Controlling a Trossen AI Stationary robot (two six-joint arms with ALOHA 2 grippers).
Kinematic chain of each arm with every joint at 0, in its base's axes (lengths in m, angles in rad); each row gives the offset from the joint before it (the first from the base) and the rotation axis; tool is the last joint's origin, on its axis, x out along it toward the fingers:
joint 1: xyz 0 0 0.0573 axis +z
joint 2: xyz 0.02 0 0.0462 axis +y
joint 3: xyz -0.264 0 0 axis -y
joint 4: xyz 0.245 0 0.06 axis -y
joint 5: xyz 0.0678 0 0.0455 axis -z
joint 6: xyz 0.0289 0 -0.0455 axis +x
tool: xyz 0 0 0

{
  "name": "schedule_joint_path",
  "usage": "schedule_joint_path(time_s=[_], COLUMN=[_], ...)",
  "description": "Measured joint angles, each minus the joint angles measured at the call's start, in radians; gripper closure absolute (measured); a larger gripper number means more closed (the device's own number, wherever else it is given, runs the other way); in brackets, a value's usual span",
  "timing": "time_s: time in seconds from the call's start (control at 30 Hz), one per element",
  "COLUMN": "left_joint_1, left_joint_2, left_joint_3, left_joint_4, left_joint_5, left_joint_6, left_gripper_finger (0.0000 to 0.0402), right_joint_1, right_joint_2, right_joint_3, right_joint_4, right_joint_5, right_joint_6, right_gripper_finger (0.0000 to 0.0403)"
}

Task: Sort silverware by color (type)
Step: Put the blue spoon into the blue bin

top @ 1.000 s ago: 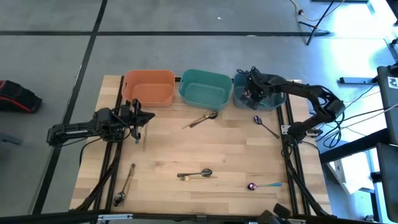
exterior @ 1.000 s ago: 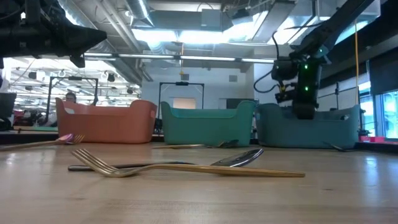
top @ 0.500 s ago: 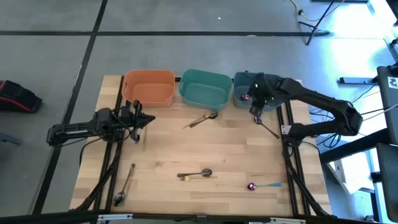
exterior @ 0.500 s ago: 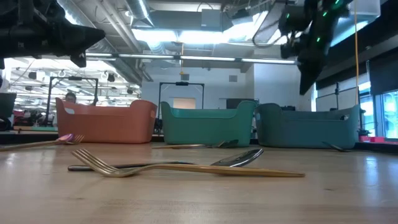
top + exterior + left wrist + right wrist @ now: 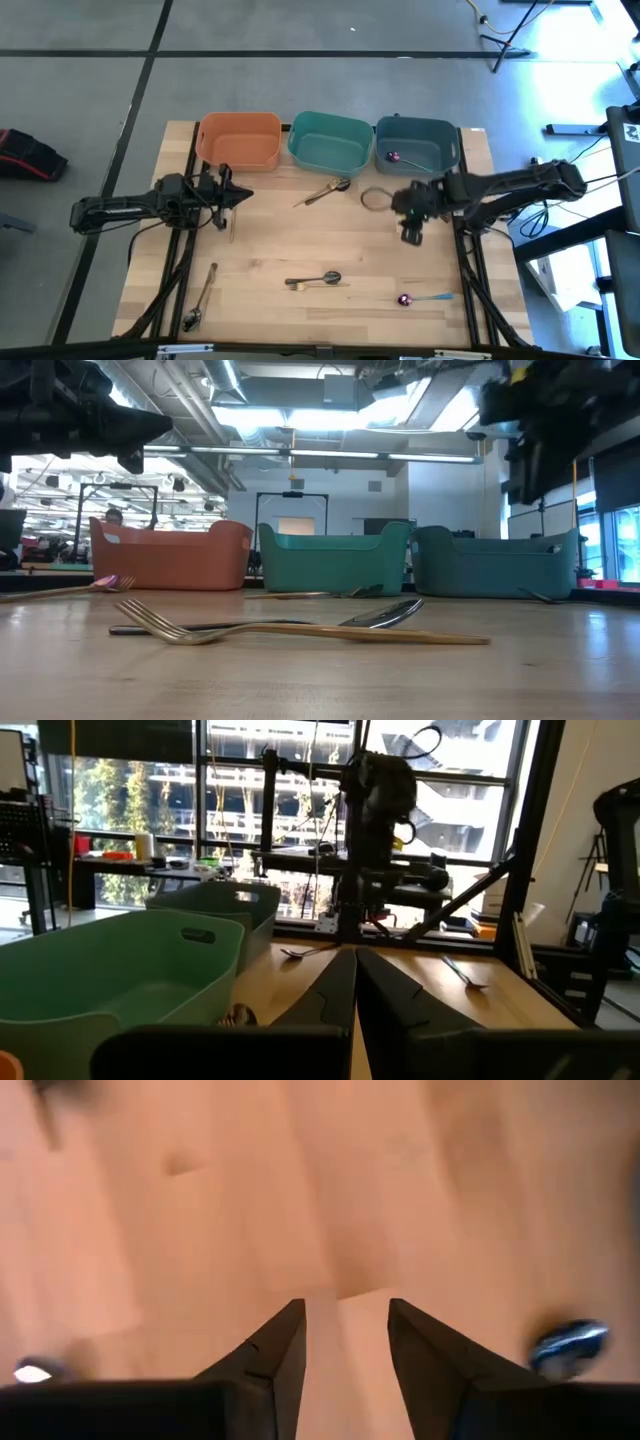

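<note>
Silverware lies flat on the wooden table: a gold utensil and a dark spoon (image 5: pixel 326 190) by the teal bin, a gold fork crossed with a dark spoon (image 5: pixel 315 280), an iridescent spoon (image 5: pixel 420 297) and a spoon (image 5: pixel 200 297) near the front-left corner. Another iridescent spoon (image 5: pixel 400 159) lies inside the blue-grey bin (image 5: pixel 445 135). My right gripper (image 5: pixel 411 236) hovers open over bare table in front of that bin, fingers pointing down (image 5: pixel 346 1320). A spoon bowl (image 5: pixel 567 1342) shows beside it. My left gripper (image 5: pixel 243 197) is shut and held level above the table's left part (image 5: pixel 354 960).
Orange bin (image 5: pixel 238 140), teal bin (image 5: pixel 330 142) and the blue-grey bin stand in a row along the far edge. An iridescent fork (image 5: pixel 110 582) lies near the left gripper. Bare wood stretches across the table's middle.
My right gripper has risen out of the blue-grey bin and swung toward the near edge, now over the table in front of the bin. The iridescent spoon now shows lying in that bin. The left arm has stayed about where it was.
</note>
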Motion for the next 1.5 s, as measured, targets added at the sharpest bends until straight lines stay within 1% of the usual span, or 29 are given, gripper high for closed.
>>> schedule_joint_path(time_s=[0.23,0.4,0.53,0.7,0.8,0.87,1.0,1.17,1.27,1.37,1.5], left_joint_1=[0.0,0.0,0.0,0.0,0.0,0.0,0.0,0.0,0.0,0.0,0.0], left_joint_2=[0.0,0.0,0.0,0.0,0.0,0.0,0.0,0.0,0.0,0.0,0.0], left_joint_3=[0.0,0.0,0.0,0.0,0.0,0.0,0.0,0.0,0.0,0.0,0.0], left_joint_4=[0.012,0.017,0.018,0.039,0.041,0.045,0.045,0.045,0.045,0.048,0.054], left_joint_5=[-0.003,-0.028,-0.034,-0.034,-0.034,-0.034,-0.035,-0.035,-0.035,-0.035,-0.033], left_joint_6=[0.0,0.001,0.004,0.008,0.008,0.008,0.008,0.008,0.008,0.008,0.008], left_gripper_finger=[0.0395,0.0395,0.0395,0.0395,0.0395,0.0395,0.0395,0.0395,0.0395,0.0395,0.0395], right_joint_1=[0.243,0.391,0.494,0.609,0.667,0.695,0.738,0.765,0.765,0.763,0.763], right_joint_2=[0.005,0.045,0.096,0.162,0.205,0.237,0.299,0.365,0.402,0.44,0.481], right_joint_3=[-0.028,-0.03,-0.03,-0.03,-0.03,-0.03,-0.03,-0.03,-0.03,-0.03,-0.03], right_joint_4=[0.053,0.089,0.088,0.092,0.092,0.097,0.15,0.25,0.308,0.318,0.316], right_joint_5=[0.012,0.033,0.062,0.074,0.091,0.076,0.007,-0.044,-0.06,-0.061,-0.064], right_joint_6=[0.194,0.301,0.399,0.509,0.552,0.576,0.587,0.587,0.587,0.582,0.556], right_gripper_finger=[0.027,0.027,0.027,0.027,0.027,0.027,0.027,0.027,0.027,0.0271,0.029])
